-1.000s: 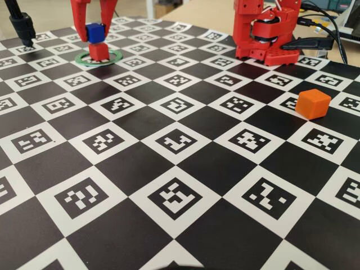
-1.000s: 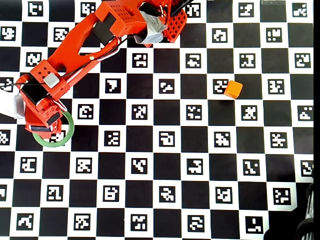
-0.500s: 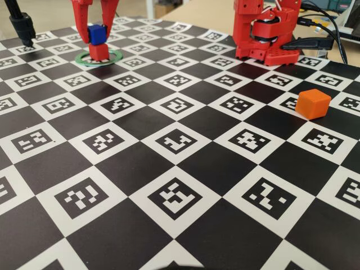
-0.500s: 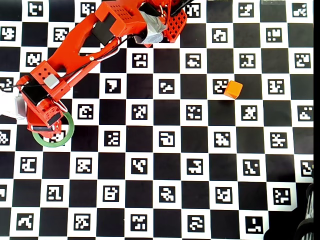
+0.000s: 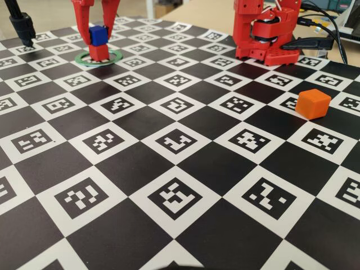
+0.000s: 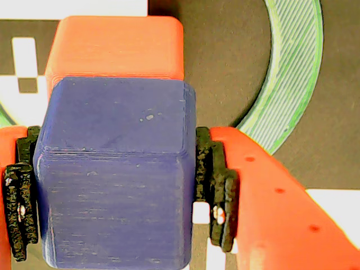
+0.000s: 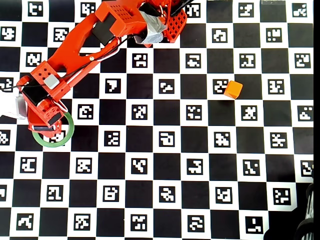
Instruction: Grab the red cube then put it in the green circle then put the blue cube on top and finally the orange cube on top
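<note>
My gripper (image 5: pixel 98 38) is shut on the blue cube (image 5: pixel 98 35), with the black pads pressed on its two sides in the wrist view (image 6: pixel 115 194). The blue cube (image 6: pixel 115 174) is right over the red cube (image 5: pixel 99 53), touching it or a hair above; I cannot tell which. The red cube (image 6: pixel 115 48) stands inside the green circle (image 5: pixel 117 55), whose ring shows at the upper right of the wrist view (image 6: pixel 292 73). In the overhead view the arm hides both cubes; only the ring (image 7: pixel 52 145) shows. The orange cube (image 5: pixel 313 103) lies alone at the right (image 7: pixel 233 89).
The arm's red base (image 5: pixel 264 34) stands at the back with cables beside it. A black post (image 5: pixel 22 25) stands at the far left corner. The board (image 5: pixel 180 169) is a black-and-white marker checkerboard.
</note>
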{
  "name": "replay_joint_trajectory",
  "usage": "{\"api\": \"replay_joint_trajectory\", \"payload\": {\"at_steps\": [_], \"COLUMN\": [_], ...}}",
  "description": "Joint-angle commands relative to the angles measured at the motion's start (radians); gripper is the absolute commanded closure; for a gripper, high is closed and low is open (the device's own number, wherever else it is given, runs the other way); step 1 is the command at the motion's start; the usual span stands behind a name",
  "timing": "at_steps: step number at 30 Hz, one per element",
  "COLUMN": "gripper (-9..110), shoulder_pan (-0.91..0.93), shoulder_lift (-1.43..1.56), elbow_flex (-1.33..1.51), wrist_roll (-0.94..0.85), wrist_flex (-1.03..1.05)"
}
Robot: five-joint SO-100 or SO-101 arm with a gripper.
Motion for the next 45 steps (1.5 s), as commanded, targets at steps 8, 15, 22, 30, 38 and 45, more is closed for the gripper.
{"api": "replay_joint_trajectory", "payload": {"at_steps": [8,15,22,30,38,45], "gripper": [86,64,56,56,56,56], "shoulder_pan": [-0.008,-0.003,0.002,0.002,0.002,0.008], "shoulder_lift": [0.156,0.156,0.164,0.183,0.209,0.241], "elbow_flex": [-0.009,-0.008,-0.011,-0.009,-0.009,-0.009], "wrist_roll": [0.028,0.037,0.064,0.064,0.055,0.034], "wrist_flex": [-0.020,-0.029,-0.040,-0.026,0.003,0.020]}}
